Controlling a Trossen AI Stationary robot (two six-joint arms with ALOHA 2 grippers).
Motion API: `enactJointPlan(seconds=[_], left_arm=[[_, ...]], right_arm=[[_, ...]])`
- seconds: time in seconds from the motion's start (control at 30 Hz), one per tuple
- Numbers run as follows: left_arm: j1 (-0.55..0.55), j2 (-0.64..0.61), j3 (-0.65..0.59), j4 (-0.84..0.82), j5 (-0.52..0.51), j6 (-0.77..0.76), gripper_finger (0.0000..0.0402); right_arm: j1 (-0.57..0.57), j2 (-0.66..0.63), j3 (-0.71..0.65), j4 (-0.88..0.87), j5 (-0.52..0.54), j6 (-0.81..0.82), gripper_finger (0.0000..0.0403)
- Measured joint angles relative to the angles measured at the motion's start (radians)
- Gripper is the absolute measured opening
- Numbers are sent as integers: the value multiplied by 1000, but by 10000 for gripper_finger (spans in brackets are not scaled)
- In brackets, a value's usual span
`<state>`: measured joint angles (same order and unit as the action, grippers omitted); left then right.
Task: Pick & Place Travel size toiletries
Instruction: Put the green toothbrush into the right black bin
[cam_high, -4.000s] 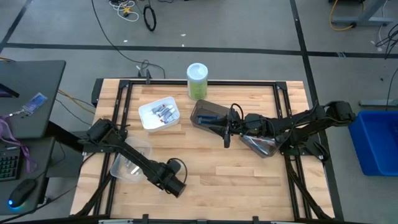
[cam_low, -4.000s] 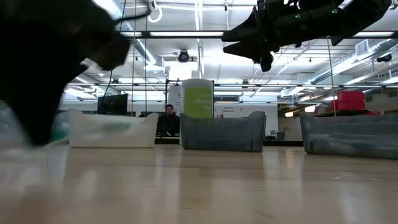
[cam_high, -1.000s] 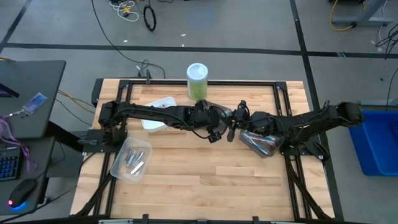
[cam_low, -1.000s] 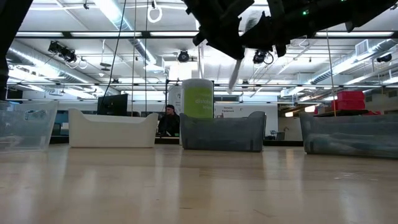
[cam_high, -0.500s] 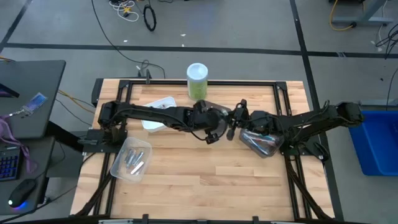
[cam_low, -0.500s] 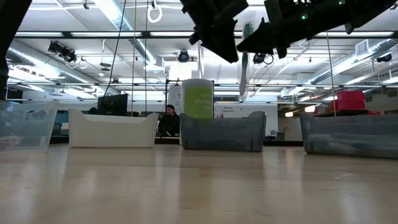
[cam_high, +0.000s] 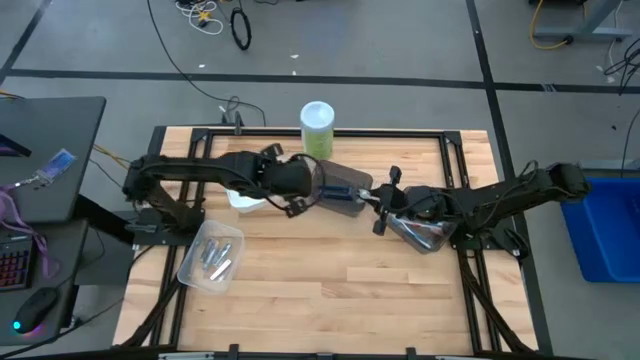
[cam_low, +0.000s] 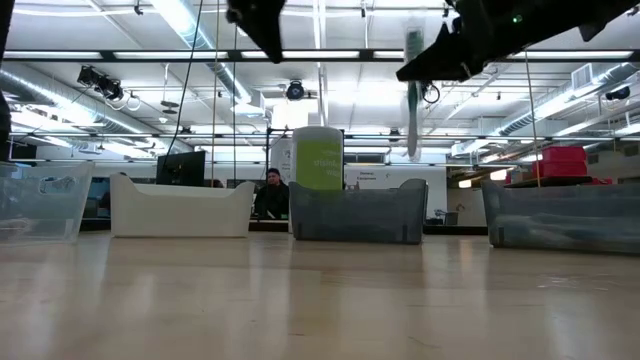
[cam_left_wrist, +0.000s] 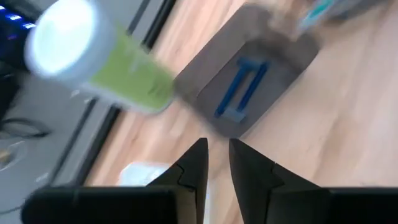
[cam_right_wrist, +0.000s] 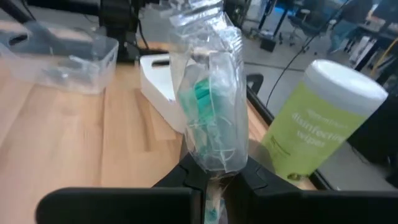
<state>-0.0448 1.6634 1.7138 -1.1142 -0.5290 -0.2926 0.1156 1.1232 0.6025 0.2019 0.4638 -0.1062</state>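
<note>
High view shows the right gripper (cam_high: 381, 212) just right of table centre, at the 3 o'clock end of the dark bin (cam_high: 338, 190). Its fingers are clamped on a wrapped toothbrush (cam_right_wrist: 211, 118) that hangs upright above the table in the low view. The toothbrush is slim, teal and white, sealed in crinkled clear film. The left gripper (cam_high: 296, 195) sits at the bin's 9 o'clock end, beside the white bin (cam_high: 240, 198), fingers nearly together and holding nothing. This looks like the carry step: next, the right arm should bring the toothbrush over a bin and release it. Blue razors (cam_left_wrist: 241, 87) lie in the dark bin; small tubes (cam_high: 213, 256) lie in the clear bin (cam_high: 190, 268) at 8 o'clock.
</note>
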Motion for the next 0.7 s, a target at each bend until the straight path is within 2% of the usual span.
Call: enactJointPlan(seconds=[0.1, 0.2, 0.33, 0.43, 0.53, 0.6, 0.7], left_arm=[[0, -34, -1, -115, -36, 13, 68], [0, -77, -36, -150, -48, 26, 63], [0, -160, -201, -40, 30, 75, 53], [-1, -245, -394, 148, 136, 140, 46], [-1, -327, -603, 412, 244, 201, 42], [-1, -372, -738, 669, 289, 203, 41], [-1, -390, -901, 1015, 361, 151, 42]], right_arm=[[9, -2, 0, 27, 7, 26, 34], [11, -2, 0, 32, 7, 85, 34], [20, -8, 0, -3, 7, 102, 34], [45, -26, 3, -42, 7, 91, 34], [76, -48, 43, -132, 14, 74, 34], [94, -57, 89, -219, 17, 57, 34], [110, -59, 188, -448, 22, 78, 33]])
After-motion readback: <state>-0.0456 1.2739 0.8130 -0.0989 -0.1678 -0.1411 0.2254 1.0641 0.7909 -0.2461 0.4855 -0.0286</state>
